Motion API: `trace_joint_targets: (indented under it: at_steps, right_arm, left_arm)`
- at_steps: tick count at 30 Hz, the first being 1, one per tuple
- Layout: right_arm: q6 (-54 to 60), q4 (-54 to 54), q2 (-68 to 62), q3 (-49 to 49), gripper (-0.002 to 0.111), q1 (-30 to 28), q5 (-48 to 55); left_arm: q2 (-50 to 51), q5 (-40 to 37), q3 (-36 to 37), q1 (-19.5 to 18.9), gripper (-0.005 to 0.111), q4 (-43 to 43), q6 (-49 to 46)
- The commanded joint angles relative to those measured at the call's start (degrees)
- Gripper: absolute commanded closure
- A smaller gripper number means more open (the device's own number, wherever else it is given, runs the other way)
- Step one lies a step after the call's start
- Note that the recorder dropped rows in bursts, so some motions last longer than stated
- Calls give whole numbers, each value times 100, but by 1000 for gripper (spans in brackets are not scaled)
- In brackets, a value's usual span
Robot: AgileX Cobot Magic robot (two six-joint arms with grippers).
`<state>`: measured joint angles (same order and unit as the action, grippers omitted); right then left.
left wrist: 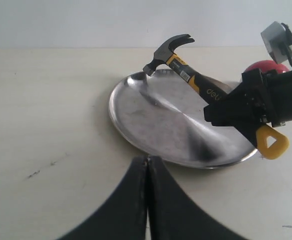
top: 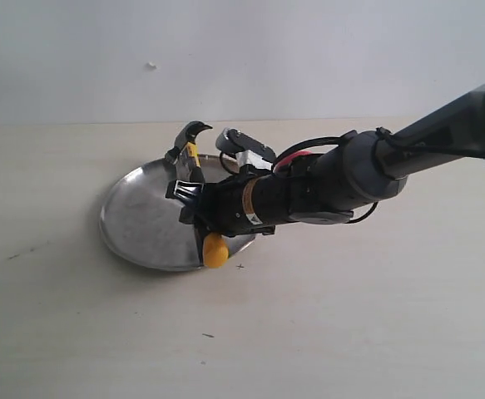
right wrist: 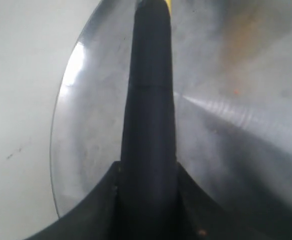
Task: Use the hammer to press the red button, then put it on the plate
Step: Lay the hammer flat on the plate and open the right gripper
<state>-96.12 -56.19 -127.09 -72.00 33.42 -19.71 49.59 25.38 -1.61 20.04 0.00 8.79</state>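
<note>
The placing step looks to be in hand. The right pincer point(top: 190, 199) is clenched on the black handle of the hammer point(left wrist: 186, 75). Ahead of it, the head is held up above the far part of the plate point(left wrist: 135, 115), which holds nothing. The red button point(left wrist: 266, 66) sits just behind this pincer, off the plate. Next, I judge, the hammer must be lowered flat and let go. The left pincer point(left wrist: 147, 162) is clenched and empty, with the plate just ahead.

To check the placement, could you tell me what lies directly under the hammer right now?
The plate, with the hammer shut in the right gripper above it. The gripper hides the plate's part below the grip.
</note>
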Motion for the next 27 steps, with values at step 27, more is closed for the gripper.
trace_joint_targets:
  at_steps: [27]
  right_arm:
    - [193,-137,-118,-108,108,121,-173]
  left_arm:
    - [-28,27,19,-17,107,-45,18]
